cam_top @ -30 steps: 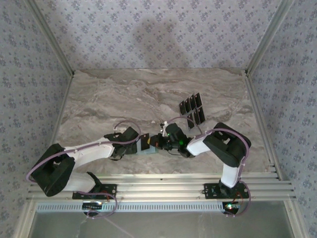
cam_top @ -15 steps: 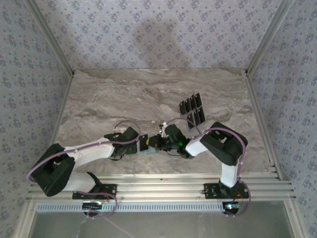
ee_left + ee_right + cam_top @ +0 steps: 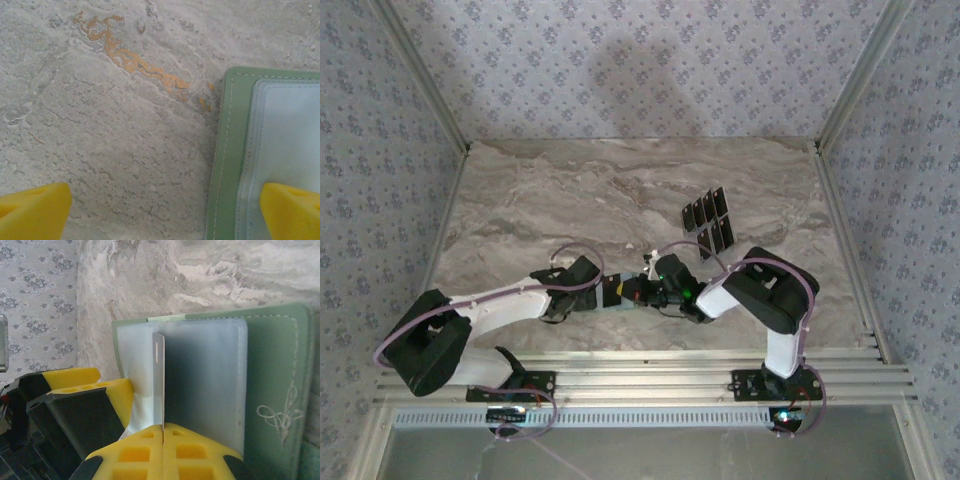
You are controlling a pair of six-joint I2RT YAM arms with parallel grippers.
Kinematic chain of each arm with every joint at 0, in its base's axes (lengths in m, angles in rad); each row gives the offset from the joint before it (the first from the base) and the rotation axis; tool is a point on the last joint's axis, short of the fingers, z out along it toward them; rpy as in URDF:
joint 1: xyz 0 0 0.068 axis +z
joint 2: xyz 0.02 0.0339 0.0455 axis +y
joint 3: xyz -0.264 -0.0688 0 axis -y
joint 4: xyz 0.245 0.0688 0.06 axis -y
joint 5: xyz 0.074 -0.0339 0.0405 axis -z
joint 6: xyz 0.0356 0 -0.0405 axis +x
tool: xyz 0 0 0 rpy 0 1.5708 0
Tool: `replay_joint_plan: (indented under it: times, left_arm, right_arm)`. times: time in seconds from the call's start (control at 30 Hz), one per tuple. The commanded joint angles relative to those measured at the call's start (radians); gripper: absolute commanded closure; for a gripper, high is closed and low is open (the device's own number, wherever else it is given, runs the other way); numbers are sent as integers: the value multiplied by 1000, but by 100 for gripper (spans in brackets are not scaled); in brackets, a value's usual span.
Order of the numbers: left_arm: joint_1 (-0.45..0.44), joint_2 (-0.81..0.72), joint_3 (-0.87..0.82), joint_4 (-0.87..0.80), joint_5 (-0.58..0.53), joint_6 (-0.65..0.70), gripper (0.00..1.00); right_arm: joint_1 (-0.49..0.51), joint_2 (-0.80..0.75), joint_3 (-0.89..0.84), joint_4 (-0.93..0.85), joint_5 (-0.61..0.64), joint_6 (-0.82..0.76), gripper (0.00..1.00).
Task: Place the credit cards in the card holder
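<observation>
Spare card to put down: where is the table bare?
Bare: far-left table, between back wall and left arm. Crowded: near centre, where left gripper and right gripper meet over the card holder; credit cards right of centre.

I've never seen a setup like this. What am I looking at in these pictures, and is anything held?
Two robot arms are bolted to a marble-patterned table. The overhead picture looks down on both; the other two come from cameras on the wrists. The right end effector is shut on a thin card, seen edge-on, at the open green card holder. The left end effector is open, one pad over the holder. More dark cards lie farther back.
</observation>
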Motion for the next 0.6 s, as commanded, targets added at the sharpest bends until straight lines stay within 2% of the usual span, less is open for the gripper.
replay_joint_plan:
  times: [0.0, 0.57]
  left_arm:
    - [0, 32, -7, -59, -16, 3, 3]
    - [-1, 38, -7, -49, -7, 3, 3]
  right_arm:
    - [10, 31, -5, 13, -6, 16, 100]
    - [24, 85, 67, -5, -8, 27, 100]
